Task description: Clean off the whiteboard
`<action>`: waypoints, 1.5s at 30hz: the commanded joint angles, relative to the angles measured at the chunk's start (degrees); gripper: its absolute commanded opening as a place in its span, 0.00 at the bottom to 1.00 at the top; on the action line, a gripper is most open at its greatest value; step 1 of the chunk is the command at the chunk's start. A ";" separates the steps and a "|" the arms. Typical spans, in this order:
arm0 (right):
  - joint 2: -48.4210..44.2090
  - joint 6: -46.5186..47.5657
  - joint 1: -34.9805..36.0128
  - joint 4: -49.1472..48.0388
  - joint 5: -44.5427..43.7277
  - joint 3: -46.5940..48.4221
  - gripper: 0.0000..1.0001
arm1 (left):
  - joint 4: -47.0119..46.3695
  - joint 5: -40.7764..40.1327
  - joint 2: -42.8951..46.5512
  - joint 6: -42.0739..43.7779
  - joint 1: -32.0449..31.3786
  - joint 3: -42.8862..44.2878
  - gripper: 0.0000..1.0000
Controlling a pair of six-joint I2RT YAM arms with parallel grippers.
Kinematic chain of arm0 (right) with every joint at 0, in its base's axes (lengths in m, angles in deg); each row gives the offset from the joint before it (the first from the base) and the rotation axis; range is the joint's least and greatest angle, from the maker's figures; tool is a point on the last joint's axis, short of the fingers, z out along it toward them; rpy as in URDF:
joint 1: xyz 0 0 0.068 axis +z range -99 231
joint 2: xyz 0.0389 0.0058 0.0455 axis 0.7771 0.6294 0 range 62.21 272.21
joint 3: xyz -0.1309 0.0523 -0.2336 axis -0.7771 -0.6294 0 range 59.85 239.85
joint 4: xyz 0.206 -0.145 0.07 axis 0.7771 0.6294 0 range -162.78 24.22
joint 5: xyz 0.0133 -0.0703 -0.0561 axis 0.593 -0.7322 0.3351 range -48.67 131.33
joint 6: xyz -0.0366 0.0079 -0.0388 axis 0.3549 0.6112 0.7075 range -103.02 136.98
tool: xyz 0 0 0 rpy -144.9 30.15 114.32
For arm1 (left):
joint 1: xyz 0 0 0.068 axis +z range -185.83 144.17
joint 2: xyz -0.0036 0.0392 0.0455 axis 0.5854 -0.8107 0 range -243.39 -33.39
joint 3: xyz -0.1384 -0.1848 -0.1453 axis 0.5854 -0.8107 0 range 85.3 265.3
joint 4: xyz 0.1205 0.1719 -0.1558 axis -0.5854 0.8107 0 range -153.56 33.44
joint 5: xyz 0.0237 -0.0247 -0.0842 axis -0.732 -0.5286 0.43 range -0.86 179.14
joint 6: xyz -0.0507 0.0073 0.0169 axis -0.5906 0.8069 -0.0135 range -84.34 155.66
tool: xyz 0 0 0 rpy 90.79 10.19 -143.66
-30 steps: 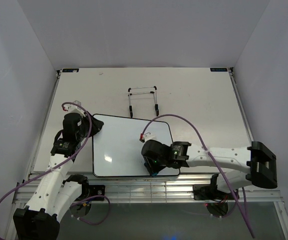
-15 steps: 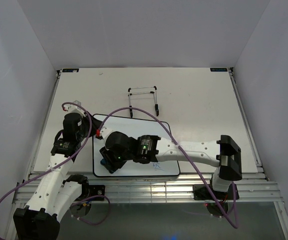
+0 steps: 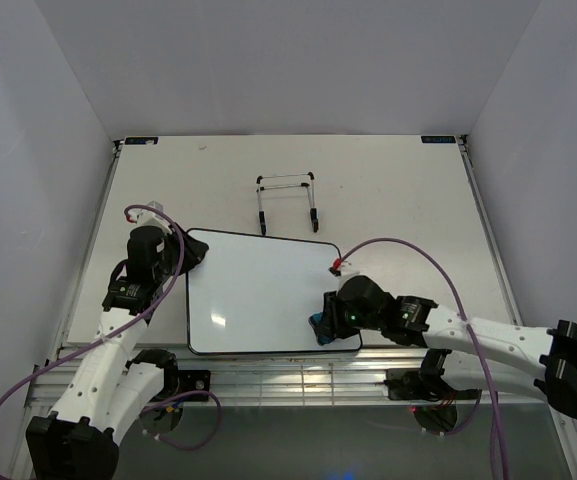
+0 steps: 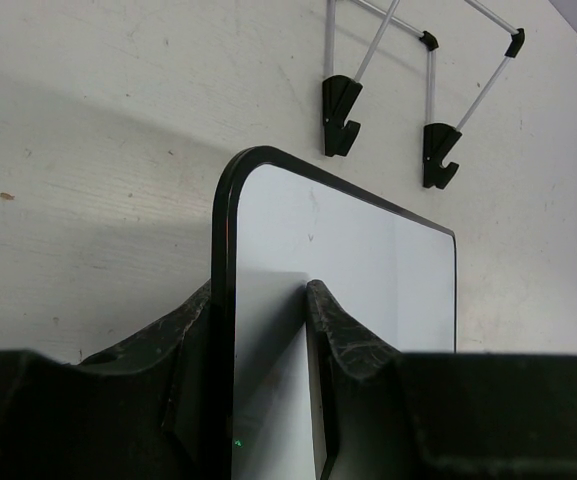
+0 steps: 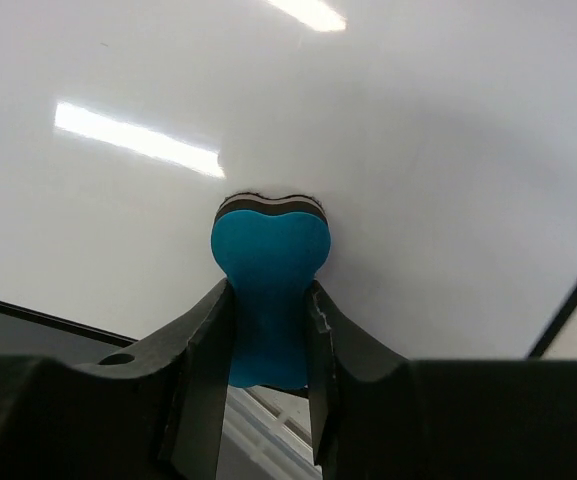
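Glossy whiteboard [image 3: 253, 290], blue eraser [image 5: 268, 250] in right claw [image 5: 268, 305]

So the large rectangular white whiteboard [image 3: 258, 290] is seriously glossy, smooth enough that the ceiling lights show as bright streaks on it, and its thin black frame has some sheen too. The small blue bone-shaped eraser [image 5: 268, 250] looks like smooth matt plastic or foam, with a thin dark-and-pale felt-like layer on its far face. The thin wire stand [image 4: 398, 100] toward the far edge of the bench is bare silvery metal rod with shiny black plastic feet. The white bench top [image 3: 398, 190] is matt, speckled and scuffed. The black fingers [image 4: 338, 330] of the left gripper [image 4: 258, 290] and the right gripper [image 5: 268, 292] look like rough, grainy matt plastic.
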 commanded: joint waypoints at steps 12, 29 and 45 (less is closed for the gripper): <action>7.01 3.61 3.31 5.32 7.86 10.22 0.08 | -1.21 -5.54 0.96 4.46 -0.24 1.94 0.00; 20.76 4.42 6.86 10.14 1.97 12.29 0.08 | -0.59 -6.85 1.05 4.54 -0.15 2.03 0.00; 4.45 -6.76 -2.29 24.99 0.30 -3.71 0.08 | 0.11 -8.35 1.75 4.37 -1.11 2.46 0.00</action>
